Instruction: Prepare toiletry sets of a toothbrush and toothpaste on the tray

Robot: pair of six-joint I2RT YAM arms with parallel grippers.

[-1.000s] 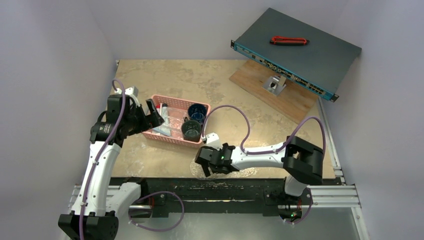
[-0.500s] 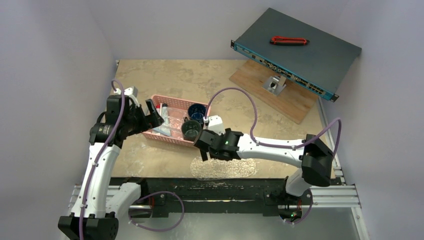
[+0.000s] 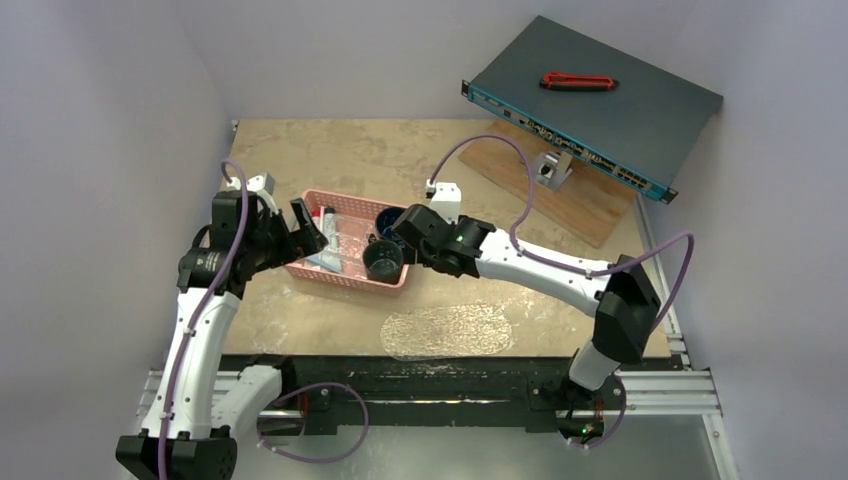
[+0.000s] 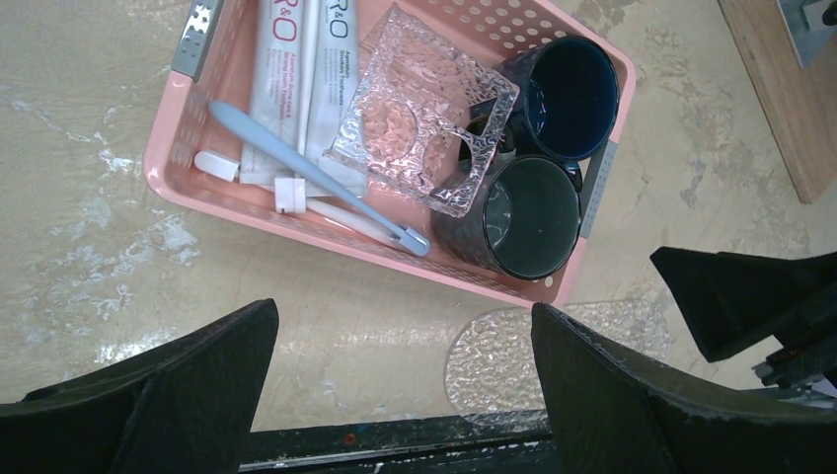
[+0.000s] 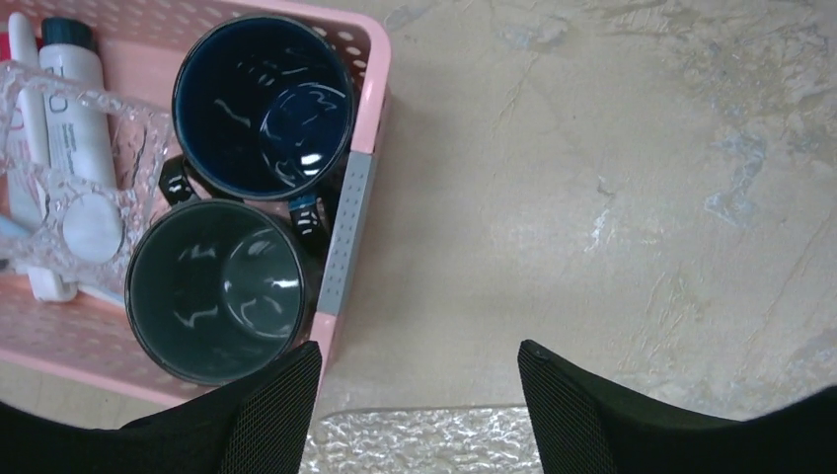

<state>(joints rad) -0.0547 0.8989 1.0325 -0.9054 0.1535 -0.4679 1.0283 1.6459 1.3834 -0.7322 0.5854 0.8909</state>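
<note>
The pink basket (image 4: 163,163) holds two white toothpaste tubes (image 4: 281,79), one with red print and one with dark blue-grey print. A light blue toothbrush (image 4: 316,178) lies across them, over a white toothbrush (image 4: 341,215). The clear textured tray (image 3: 445,332) lies bare on the table near the front edge, also seen in the left wrist view (image 4: 503,360) and the right wrist view (image 5: 424,444). My left gripper (image 4: 403,311) is open and empty, above the table in front of the basket's left end (image 3: 310,230). My right gripper (image 5: 419,351) is open and empty, above the table beside the basket's right end (image 3: 412,240).
The basket also holds a blue mug (image 5: 265,104), a dark mug (image 5: 217,291) and a clear square glass holder (image 4: 424,109). A dark network switch (image 3: 590,100) rests tilted on a wooden board (image 3: 560,190) at the back right.
My right arm has swung from low over the tray near the front edge to the basket's right end. The left arm has not moved.
</note>
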